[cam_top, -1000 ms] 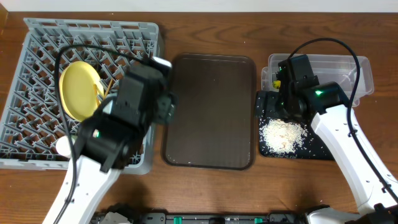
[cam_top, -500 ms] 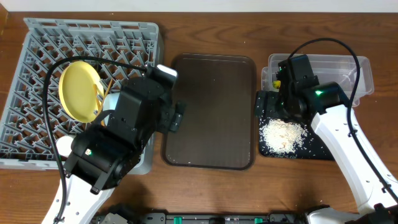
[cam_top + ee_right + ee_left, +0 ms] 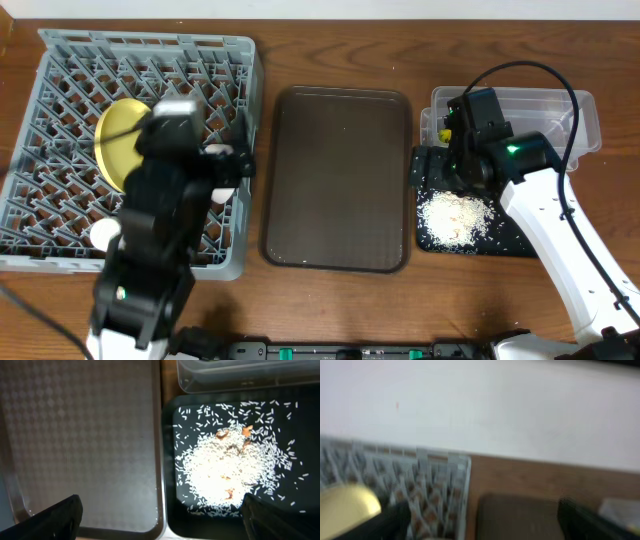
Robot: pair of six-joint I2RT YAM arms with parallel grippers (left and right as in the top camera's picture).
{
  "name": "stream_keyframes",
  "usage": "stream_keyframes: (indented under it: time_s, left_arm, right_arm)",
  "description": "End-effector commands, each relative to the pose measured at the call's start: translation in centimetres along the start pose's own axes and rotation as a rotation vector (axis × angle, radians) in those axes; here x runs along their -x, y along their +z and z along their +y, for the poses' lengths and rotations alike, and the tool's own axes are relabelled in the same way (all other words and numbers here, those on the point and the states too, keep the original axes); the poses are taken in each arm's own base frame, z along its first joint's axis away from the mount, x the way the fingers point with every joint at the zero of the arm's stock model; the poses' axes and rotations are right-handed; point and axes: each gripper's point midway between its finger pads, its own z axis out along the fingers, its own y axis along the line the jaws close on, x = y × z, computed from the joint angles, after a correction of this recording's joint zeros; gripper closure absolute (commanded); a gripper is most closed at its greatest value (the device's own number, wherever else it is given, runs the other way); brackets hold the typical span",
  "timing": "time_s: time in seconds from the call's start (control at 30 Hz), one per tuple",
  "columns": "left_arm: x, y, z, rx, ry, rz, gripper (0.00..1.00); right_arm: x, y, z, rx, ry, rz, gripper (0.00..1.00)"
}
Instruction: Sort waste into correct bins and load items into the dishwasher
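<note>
The grey dish rack (image 3: 60, 70) stands at the left with the yellow plate (image 3: 110, 140) upright in it and a small white bowl (image 3: 100, 235) near its front. My left arm hangs over the rack's middle. Its gripper (image 3: 490, 525) is open and empty in a blurred wrist view. My right gripper (image 3: 167, 520) is open and empty above the seam between the brown tray and the black tray (image 3: 510, 240). The black tray (image 3: 170, 460) holds a heap of rice scraps (image 3: 230, 465). The clear tub (image 3: 540, 110) stands behind it. The chopsticks and tissue are hidden.
The dark brown serving tray (image 3: 340, 180) lies between the rack and the bins, and shows bare in the right wrist view (image 3: 80, 435). A white wall runs behind the table in the left wrist view. Cables loop over both arms.
My left arm has swung left, from the rack's right edge beside the brown tray to above the rack's middle, now covering part of the plate. The right arm has not moved.
</note>
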Motion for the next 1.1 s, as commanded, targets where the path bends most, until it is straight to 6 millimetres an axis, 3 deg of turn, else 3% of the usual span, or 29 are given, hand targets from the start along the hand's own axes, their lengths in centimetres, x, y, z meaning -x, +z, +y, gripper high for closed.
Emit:
stream_keyframes:
  time_s: [0.0, 0.23, 0.37, 0.67, 0.83, 1.07]
  left_arm:
    - [-2.5, -0.8, 1.2, -0.024, -0.132, -0.038, 0.06]
    - [-7.0, -3.4, 4.4, 0.012, -0.144, -0.129, 0.06]
    - [-9.2, -4.2, 4.9, -0.012, -0.039, -0.152, 0.06]
    - [-14.5, -3.4, 6.0, -0.023, 0.028, -0.159, 0.05]
    - [-16.0, -2.9, 6.3, -0.034, 0.026, -0.198, 0.05]
    - [-16.3, -2.8, 6.3, -0.032, 0.023, -0.184, 0.05]
  right_arm:
    - [0.4, -0.2, -0.3, -0.011, 0.006, -0.011, 0.01]
    - [0.4, -0.2, -0.3, -0.011, 0.006, -0.011, 0.01]
    - [0.4, -0.2, -0.3, -0.011, 0.006, -0.011, 0.01]
    - [0.4, -0.2, -0.3, -0.011, 0.006, -0.011, 0.01]
    - [0.4, -0.2, -0.3, -0.011, 0.005, -0.011, 0.01]
    - [0.4, -0.2, -0.3, -0.011, 0.006, -0.011, 0.01]
